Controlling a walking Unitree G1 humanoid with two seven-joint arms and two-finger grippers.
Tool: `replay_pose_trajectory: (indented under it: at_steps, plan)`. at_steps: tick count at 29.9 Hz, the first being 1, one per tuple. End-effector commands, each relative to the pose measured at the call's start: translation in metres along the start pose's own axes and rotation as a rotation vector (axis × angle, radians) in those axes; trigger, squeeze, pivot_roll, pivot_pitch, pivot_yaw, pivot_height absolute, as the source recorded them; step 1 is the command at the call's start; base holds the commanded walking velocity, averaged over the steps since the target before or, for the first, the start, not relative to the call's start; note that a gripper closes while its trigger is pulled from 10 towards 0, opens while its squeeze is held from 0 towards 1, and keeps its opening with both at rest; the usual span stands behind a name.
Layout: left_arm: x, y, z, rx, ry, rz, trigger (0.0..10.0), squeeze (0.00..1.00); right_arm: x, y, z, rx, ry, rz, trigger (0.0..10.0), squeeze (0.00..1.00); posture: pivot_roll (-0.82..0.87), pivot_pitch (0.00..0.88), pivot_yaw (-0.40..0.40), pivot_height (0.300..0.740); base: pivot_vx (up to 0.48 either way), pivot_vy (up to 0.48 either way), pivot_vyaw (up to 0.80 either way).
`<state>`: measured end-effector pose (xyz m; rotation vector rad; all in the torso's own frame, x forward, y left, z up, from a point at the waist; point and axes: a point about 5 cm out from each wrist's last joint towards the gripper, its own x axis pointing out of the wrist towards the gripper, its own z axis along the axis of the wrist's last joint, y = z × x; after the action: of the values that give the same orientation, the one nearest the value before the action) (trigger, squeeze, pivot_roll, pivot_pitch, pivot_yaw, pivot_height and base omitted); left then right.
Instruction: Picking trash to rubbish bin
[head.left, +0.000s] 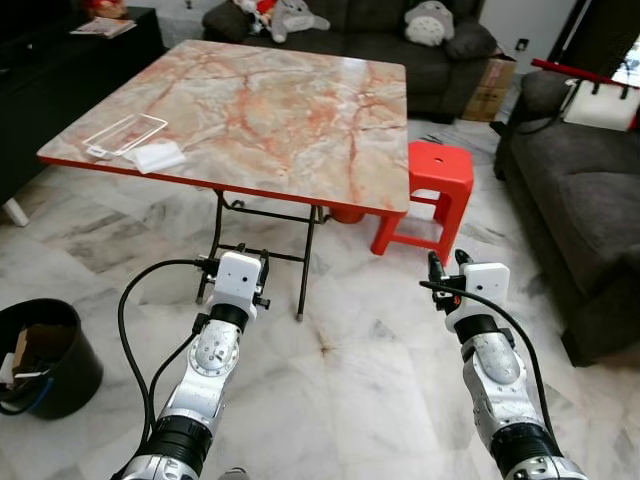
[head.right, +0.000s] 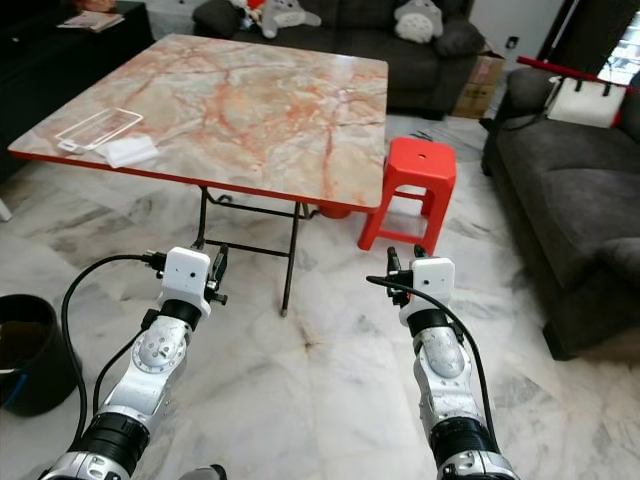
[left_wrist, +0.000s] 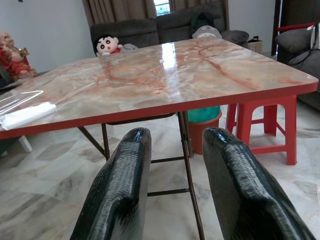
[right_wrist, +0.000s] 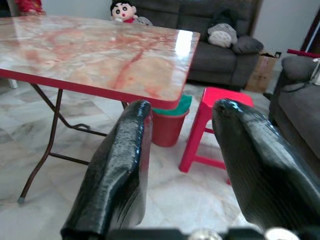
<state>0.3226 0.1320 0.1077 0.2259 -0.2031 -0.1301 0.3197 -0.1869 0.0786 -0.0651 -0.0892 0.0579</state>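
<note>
A clear plastic tray (head.left: 125, 133) and a white folded tissue (head.left: 160, 157) lie near the left front edge of the marble-patterned table (head.left: 300, 110). A black rubbish bin (head.left: 45, 355) stands on the floor at the lower left, with scraps inside. My left gripper (head.left: 238, 260) is held out low in front of the table, open and empty; its fingers (left_wrist: 125, 180) point under the table edge. My right gripper (head.left: 449, 266) hovers over the floor near the red stool (head.left: 430, 190), also open and empty.
A small red bin with a green liner (right_wrist: 169, 120) sits under the table by its folding metal legs (head.left: 305, 250). Dark sofas (head.left: 580, 200) stand at the right and at the back with plush toys (head.left: 430, 20). A dark cabinet (head.left: 60, 70) lines the left.
</note>
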Motion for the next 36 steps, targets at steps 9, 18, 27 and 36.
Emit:
replay_pose_trajectory:
  at_steps: [9,18,27,36]
  plan:
    - [0.0029,-0.0018,0.0017,0.005,0.005,-0.011,10.0,0.0,0.0016,0.0004,0.0024,-0.001,-0.006,0.013,10.0,0.0,0.17,0.092,-0.07,0.74,0.0,0.0,0.0]
    - [0.0026,-0.0029,-0.001,-0.004,0.021,-0.012,10.0,0.0,0.0016,0.0017,0.0028,-0.002,-0.01,0.017,10.0,0.0,0.17,0.094,-0.071,0.74,0.0,0.0,0.0]
    - [0.0033,-0.0058,-0.003,-0.003,0.039,-0.026,10.0,0.0,0.002,0.0022,0.0028,-0.003,-0.007,0.02,10.0,0.0,0.17,0.094,-0.073,0.74,0.0,0.0,0.0]
    - [0.005,-0.0044,-0.0017,-0.026,0.038,-0.009,10.0,0.0,0.0027,0.0043,0.0032,0.002,-0.007,0.026,10.0,0.0,0.16,0.093,-0.075,0.74,0.0,0.0,0.0]
